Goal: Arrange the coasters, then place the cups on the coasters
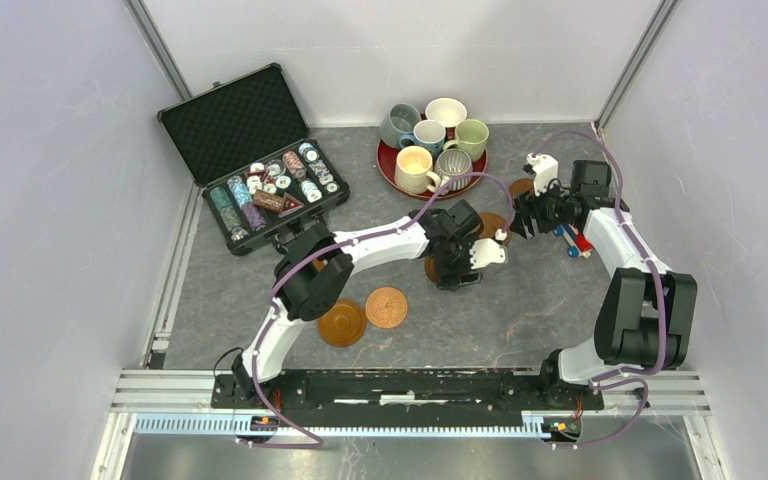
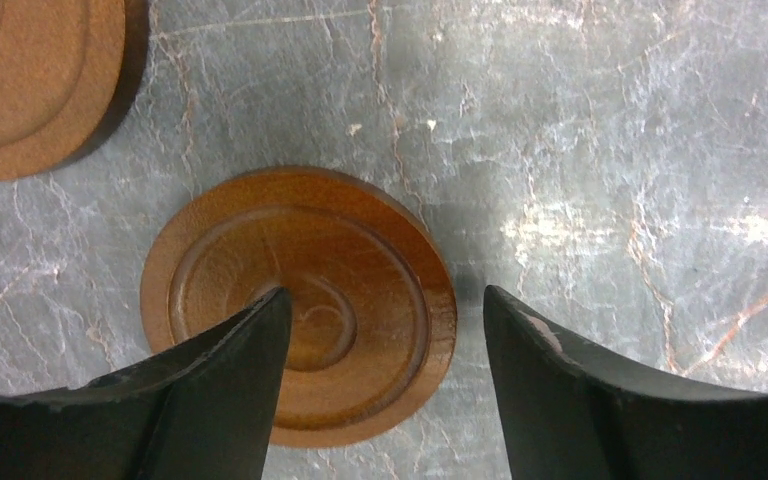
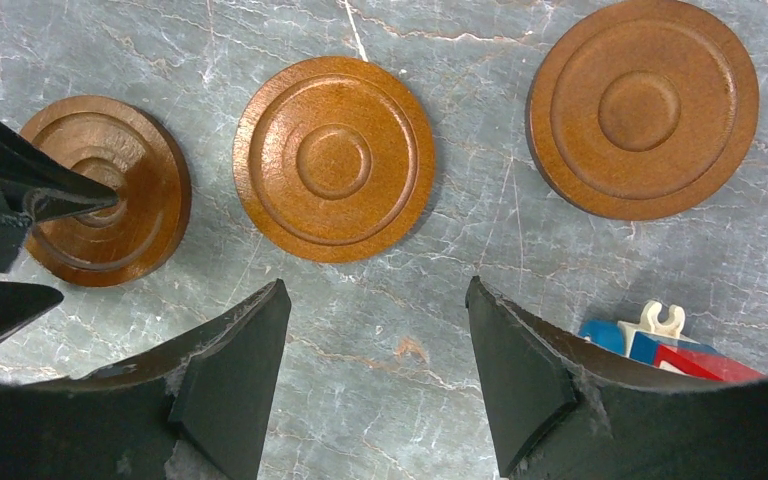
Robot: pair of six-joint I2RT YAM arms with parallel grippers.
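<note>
Grey marbled table [image 1: 520,300] w/ pale veins, boxed by plain white walls [image 1: 50,200] on 3 sides. Alu corner posts [image 1: 163,50] at back, alu rail [image 1: 160,385] along near edge. Light soft, even.

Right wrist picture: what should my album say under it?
Three brown coasters in a row on the grey table, beyond the open right end effector.

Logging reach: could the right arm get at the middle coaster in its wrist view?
Probably yes: the right gripper is open short of the middle coaster, bare table between; the left gripper is over the neighbouring coaster.
</note>
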